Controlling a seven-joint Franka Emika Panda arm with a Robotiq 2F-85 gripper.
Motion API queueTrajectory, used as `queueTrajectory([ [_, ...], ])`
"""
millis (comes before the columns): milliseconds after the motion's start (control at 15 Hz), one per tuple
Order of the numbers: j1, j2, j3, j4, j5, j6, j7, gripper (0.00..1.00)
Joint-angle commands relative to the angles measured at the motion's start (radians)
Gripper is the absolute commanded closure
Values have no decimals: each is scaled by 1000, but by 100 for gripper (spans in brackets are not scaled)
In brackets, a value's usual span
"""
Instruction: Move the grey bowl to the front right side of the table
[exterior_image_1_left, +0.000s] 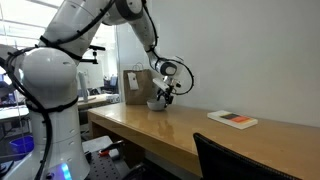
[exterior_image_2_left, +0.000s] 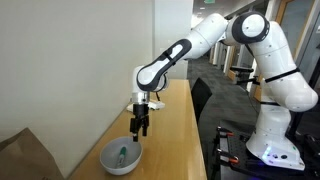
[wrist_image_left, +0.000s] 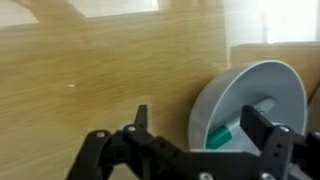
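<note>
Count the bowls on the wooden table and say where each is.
1. The grey bowl sits on the table next to the brown paper bag, just below the gripper, whose jaws are open. The bag may hide others.

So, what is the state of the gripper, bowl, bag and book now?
Bowl: upright on the table, not gripped, green thing inside.
Gripper: open, empty, above the bowl's rim.
Bag: standing upright.
Book: closed, lying flat.
</note>
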Motion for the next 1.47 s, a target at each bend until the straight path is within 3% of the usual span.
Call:
queueTrajectory([
  [0, -24, 62, 20, 78, -7, -32, -60, 1],
  [67, -26, 75, 19, 92, -14, -34, -70, 18],
  [133, -27, 86, 16, 107, -23, -38, -74, 26],
  [200, -26, 92, 12, 118, -36, -44, -75, 30],
  [800, -39, 81, 14, 144, -79, -73, -108, 99],
  [1400, -42, 2, -54, 85, -234, -55, -77, 99],
])
